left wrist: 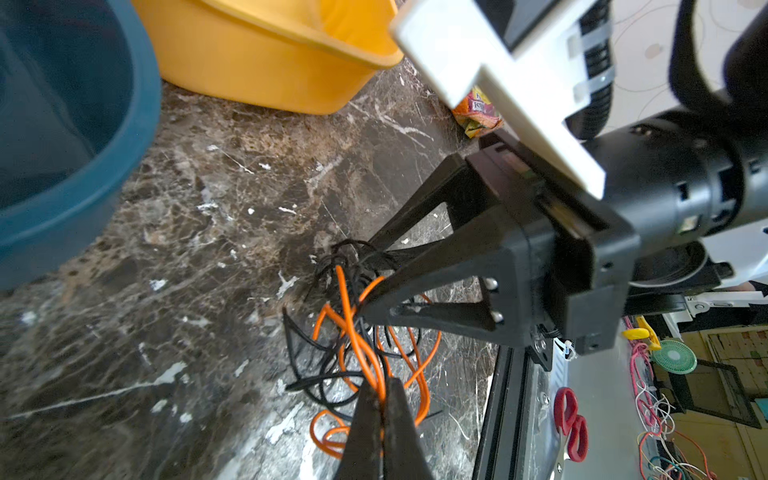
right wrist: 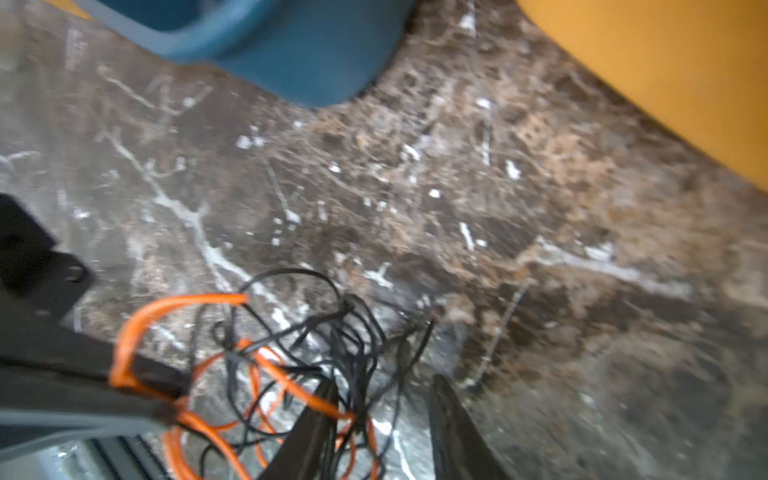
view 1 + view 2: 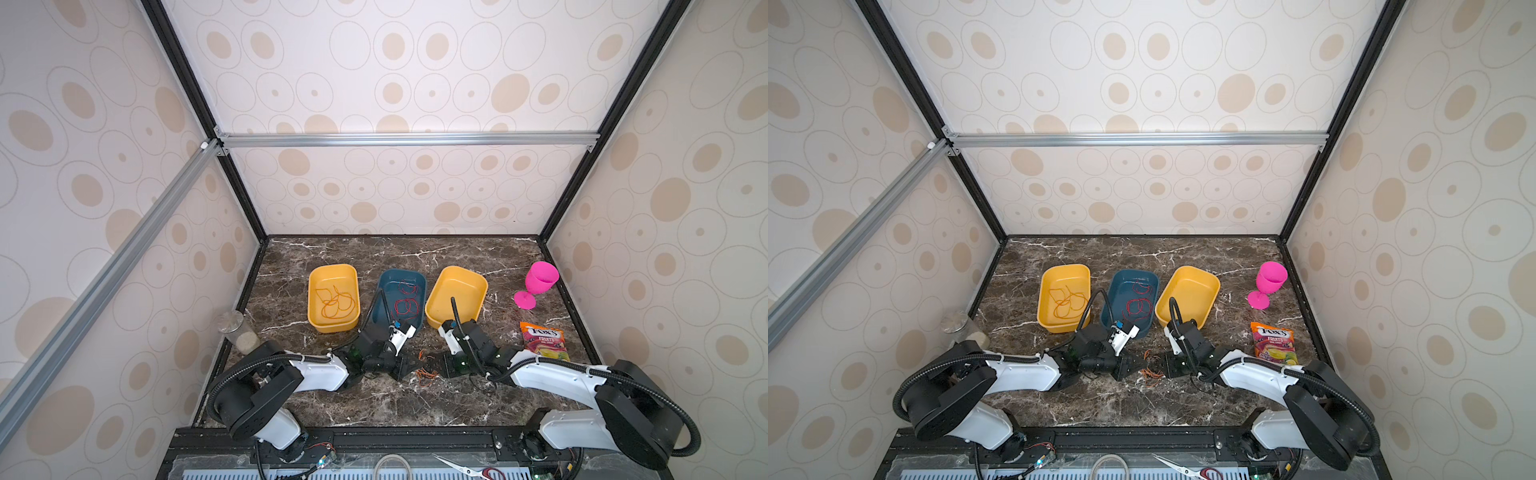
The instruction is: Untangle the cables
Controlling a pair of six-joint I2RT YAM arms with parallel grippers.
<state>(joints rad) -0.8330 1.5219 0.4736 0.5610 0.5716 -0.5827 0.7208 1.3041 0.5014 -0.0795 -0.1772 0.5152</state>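
Red cable (image 3: 405,307), orange cable (image 3: 336,301) are lying sorted; tangle (image 3: 427,372) is waiting. Left gripper (image 1: 382,399) is pinching orange strand (image 1: 347,299); right gripper (image 2: 384,381) is gaping.

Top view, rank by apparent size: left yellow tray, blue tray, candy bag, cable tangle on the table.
1. left yellow tray and blue tray: they look alike, so unranked; the blue one is partly covered.
2. candy bag
3. cable tangle
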